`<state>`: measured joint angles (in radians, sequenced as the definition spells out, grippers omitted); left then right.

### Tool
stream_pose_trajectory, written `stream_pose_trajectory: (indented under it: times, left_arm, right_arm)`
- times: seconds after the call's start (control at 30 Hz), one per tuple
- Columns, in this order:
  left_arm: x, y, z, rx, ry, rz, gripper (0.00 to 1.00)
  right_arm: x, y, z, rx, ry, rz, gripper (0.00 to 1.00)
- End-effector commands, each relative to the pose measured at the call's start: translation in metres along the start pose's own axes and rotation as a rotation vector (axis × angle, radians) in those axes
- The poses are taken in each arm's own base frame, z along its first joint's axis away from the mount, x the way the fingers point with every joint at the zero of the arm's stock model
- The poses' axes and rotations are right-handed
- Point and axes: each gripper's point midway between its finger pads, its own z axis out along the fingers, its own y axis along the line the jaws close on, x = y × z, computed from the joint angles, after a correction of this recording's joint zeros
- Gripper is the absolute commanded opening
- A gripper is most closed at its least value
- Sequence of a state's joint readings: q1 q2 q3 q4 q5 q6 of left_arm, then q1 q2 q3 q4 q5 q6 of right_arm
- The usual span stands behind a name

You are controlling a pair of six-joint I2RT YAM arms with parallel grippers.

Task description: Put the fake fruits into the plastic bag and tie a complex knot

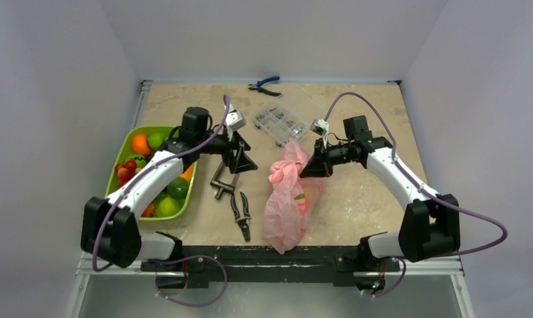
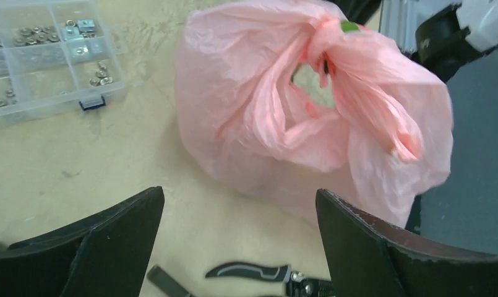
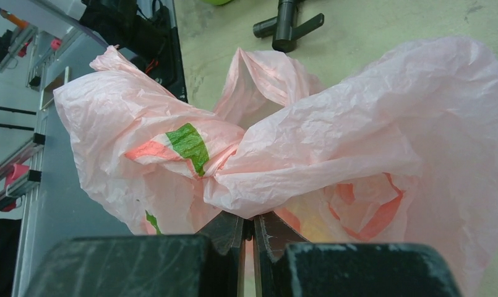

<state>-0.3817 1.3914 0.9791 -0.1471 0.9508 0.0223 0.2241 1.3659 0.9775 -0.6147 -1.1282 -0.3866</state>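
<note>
Beige tabletop [image 1: 369, 192], plastic bag [image 1: 287, 199] slumped at centre near the front edge. And the right gripper [image 3: 249, 230] is pinched tight on its bunched film, while the left gripper [image 2: 237, 195] gapes wide, holding nothing (fake fruits [image 1: 159, 175] sit in the green tray [image 1: 141, 129]).

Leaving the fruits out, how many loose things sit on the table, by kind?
plastic bag: 1
green tray: 1
clear parts box: 1
pliers: 2
T-handle tool: 1
Total: 6
</note>
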Motion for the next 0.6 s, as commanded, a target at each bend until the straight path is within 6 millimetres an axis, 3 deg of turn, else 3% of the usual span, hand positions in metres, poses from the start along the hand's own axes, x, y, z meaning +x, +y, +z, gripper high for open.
stream_pose_trajectory:
  times: [0.0,0.1,0.33,0.57]
  left_arm:
    - [0.02,-0.023,-0.043,-0.066,0.147,0.32,0.99]
    - [0.015,-0.04,-0.039,-0.089,0.18,0.388,1.0]
    - [-0.012,-0.061,-0.001,-0.175,0.186,0.527,1.0]
    - [-0.027,-0.07,0.026,-0.202,0.183,0.569,0.74]
  right_arm:
    - [-0.014,0.0,-0.004,0.03,-0.014,-0.069,0.0]
    - [-0.015,-0.001,-0.003,0.039,-0.017,-0.069,0.0]
    - [-0.018,-0.001,-0.002,0.052,-0.014,-0.071,0.0]
    - [-0.016,0.003,0.0,0.053,-0.01,-0.073,0.0]
